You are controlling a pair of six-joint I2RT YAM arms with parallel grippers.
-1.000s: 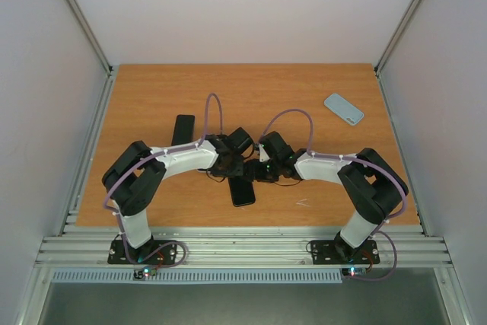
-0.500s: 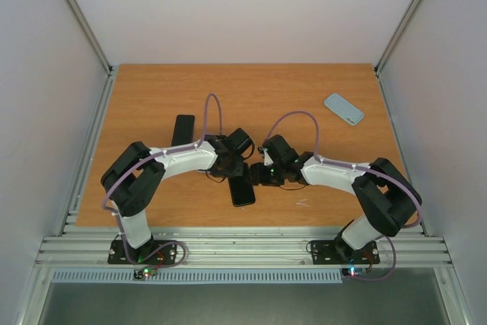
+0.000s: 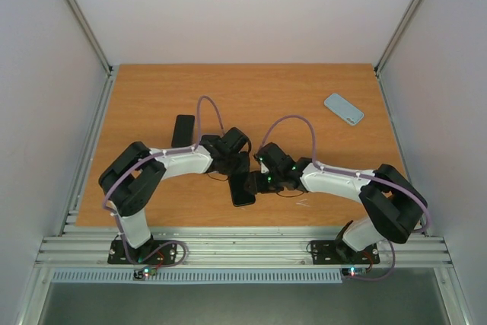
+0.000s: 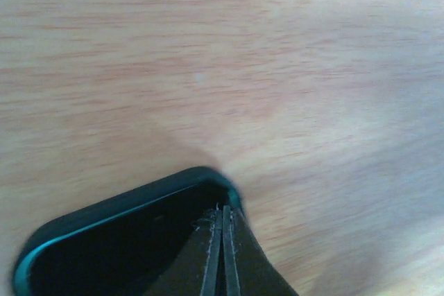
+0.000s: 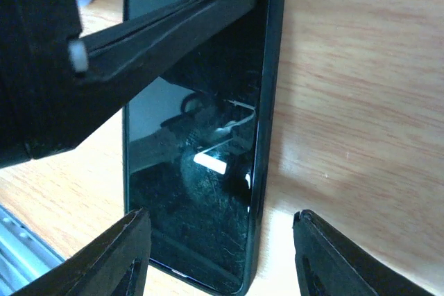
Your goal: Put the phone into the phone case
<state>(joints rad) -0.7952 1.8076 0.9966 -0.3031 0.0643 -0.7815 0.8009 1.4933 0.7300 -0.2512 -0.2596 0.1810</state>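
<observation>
Right wrist view: phone bracketed, one corner under pressure

Right wrist shows the phone (image 5: 201,171) lying flat, screen up, on the table (image 5: 361,102); from above it sits between the two arms, toward the near edge. The right gripper (image 5: 222,244) stands partly open, one finger on each side of the phone's near end, and touches nothing that I can see. The left gripper (image 4: 222,247) is fully closed and holds nothing. Its joined tips rest on a corner of the dark body, which is edged by what looks like a teal-lipped case (image 4: 104,209). The step in hand is therefore probably seating the phone into it, though I cannot tell how much of the rim has caught.

To do it well, press straight down at the corner, not sideways, so the glossy screen does not slide from under the tips. The right fingers should close gently on the long edges to steady it. Then work round corner by corner. A black slab (image 3: 183,129) and a pale blue cover (image 3: 344,108) lie well apart from the work.
</observation>
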